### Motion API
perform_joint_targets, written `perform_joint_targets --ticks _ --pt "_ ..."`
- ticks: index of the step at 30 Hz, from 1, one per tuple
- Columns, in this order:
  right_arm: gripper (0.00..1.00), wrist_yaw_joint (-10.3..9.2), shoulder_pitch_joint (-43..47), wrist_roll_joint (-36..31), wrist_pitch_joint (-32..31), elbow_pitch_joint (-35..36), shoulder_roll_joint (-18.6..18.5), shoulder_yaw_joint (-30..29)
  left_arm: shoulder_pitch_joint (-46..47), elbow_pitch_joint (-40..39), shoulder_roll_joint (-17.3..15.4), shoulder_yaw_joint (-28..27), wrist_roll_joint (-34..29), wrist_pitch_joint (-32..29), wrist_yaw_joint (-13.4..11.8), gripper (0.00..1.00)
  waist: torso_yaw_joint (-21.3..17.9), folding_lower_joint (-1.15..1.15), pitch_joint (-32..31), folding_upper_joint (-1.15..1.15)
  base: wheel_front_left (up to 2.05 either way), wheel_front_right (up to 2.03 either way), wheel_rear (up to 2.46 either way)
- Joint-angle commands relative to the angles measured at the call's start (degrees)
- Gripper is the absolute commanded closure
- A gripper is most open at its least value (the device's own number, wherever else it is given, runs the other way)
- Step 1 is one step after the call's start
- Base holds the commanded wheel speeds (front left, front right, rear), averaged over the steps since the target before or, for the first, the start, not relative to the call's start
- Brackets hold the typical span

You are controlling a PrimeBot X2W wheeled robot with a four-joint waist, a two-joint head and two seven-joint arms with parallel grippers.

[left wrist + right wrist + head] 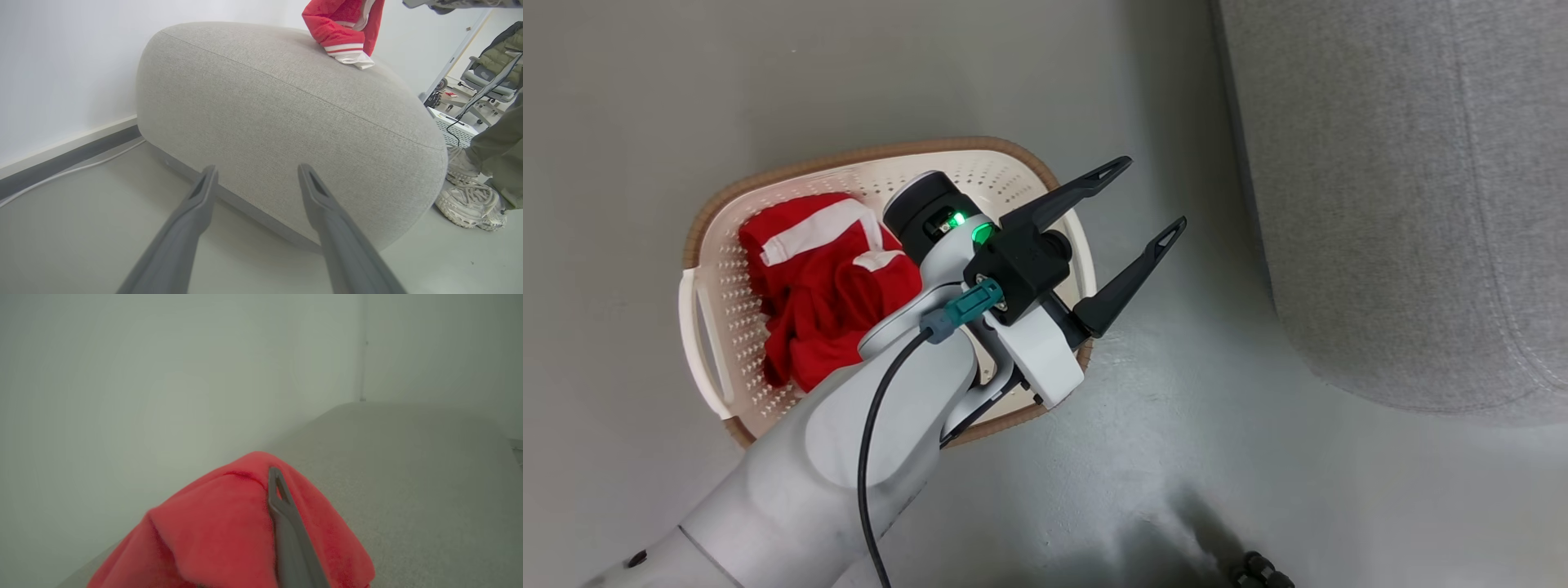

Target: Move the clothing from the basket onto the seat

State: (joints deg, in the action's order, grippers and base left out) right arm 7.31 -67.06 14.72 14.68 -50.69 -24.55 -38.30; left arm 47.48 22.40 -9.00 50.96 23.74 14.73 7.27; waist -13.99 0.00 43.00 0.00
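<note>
Left pincer (1150, 194) spread wide apart, nothing between the fingers, hanging above the right rim of the basket (866, 155), tips aimed at the seat (1405, 204). Basket down on the floor (1176, 457), just left of the seat's rounded end and apart from it. Crumpled in the basket's left half: clothing (825, 286), red with white bands, lying on the perforated bottom under the pale left forearm.

Right pincer (274, 475) clamped on a second red piece (220, 531), fabric bunched over one dark finger and hiding the other. Same piece in the left wrist view dangling over the seat's top, its striped white cuff down on the grey upholstery, apparently touching. Beside the seat's near end, on the floor: a person's pale shoes (470, 204).
</note>
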Motion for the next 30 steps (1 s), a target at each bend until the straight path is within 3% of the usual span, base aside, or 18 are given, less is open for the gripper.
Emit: perform_joint_targets --ticks 1,6,12,13,14,15,16,30 --pt "1.0 0.18 -0.16 1.44 0.31 -1.26 -0.92 0.49 0.78 -1.24 0.25 -1.28 -0.31 0.27 0.22 0.0 0.7 0.0 0.2 0.0 0.0 0.0 0.0" --pt "1.0 0.18 -0.18 8.41 -2.31 -6.58 2.26 6.82 -0.02 -0.95 0.35 -2.19 -0.27 0.27 0.22 0.0 1.09 0.0 -0.25 0.0 0.0 0.0 0.0" --pt "1.0 0.18 5.01 19.23 -5.99 -4.59 3.8 16.79 -0.88 -0.59 0.8 -2.73 0.13 0.27 0.22 0.0 1.29 0.0 -1.83 0.0 0.0 0.0 0.0" --pt "0.88 0.18 6.26 20.73 -6.02 -4.1 3.63 18.2 -1.03 -0.58 0.92 -2.78 0.22 0.27 0.22 0.0 1.34 0.0 -2.17 0.0 0.0 0.0 0.0" --pt "0.51 0.18 7.49 22.19 -5.8 -3.59 3.44 19.47 -1.17 -0.59 1.03 -2.83 0.31 0.27 0.22 0.0 1.4 0.0 -2.53 0.0 0.0 0.0 0.0" --pt "0.07 0.18 8.78 23.42 -5.8 -3.1 3.3 21.03 -1.28 -0.62 1.15 -2.93 0.36 0.27 0.22 0.0 1.47 0.0 -2.89 0.0 0.0 0.0 0.0" --pt "0.0 0.18 10.09 24.37 -5.63 -2.56 3.07 22.75 -1.39 -0.62 1.24 -3.06 0.42 0.27 0.22 0.0 1.52 0.0 -3.24 0.0 0.0 0.0 0.0" --pt "0.0 0.18 23.64 34.32 0.05 4.01 2.63 39.61 -6.78 -0.86 2.34 -7.39 0.51 0.27 0.22 0.0 2.8 0.0 -12.11 0.0 0.0 0.0 0.0"
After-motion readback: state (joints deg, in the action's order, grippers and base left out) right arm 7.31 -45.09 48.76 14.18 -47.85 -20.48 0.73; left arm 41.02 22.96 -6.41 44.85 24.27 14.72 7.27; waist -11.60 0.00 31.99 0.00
